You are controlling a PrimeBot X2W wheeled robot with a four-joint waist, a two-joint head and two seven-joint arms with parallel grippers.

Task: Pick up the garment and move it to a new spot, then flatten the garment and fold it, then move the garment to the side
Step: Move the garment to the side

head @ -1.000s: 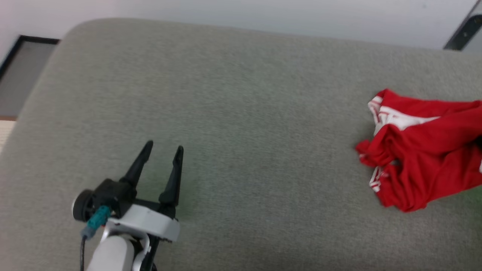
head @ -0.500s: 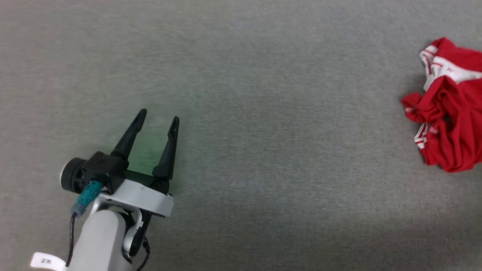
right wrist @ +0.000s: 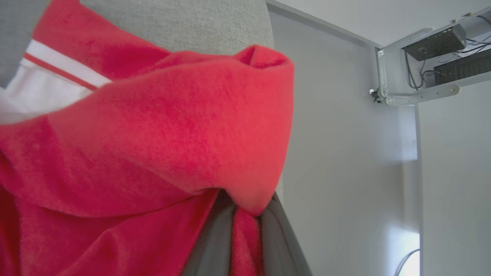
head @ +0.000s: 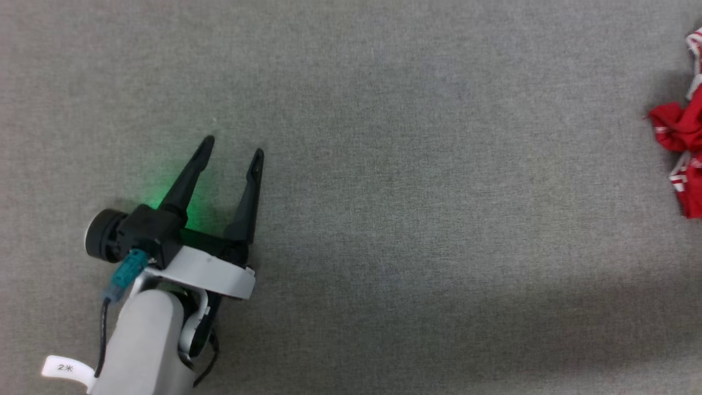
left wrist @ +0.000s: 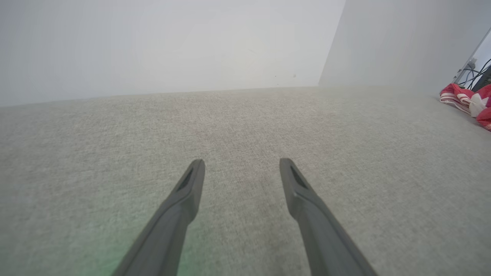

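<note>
Two jobs underway: the right gripper (right wrist: 245,218) is clamped on a fold of the red shirt (head: 680,123), bunched far right of the left gripper (head: 233,147), which hovers wide open over the grey worktop (head: 411,192), probably ready to help flatten.

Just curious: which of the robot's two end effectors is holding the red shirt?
The right end effector, clamped on the garment; the left end effector is open and empty.
</note>
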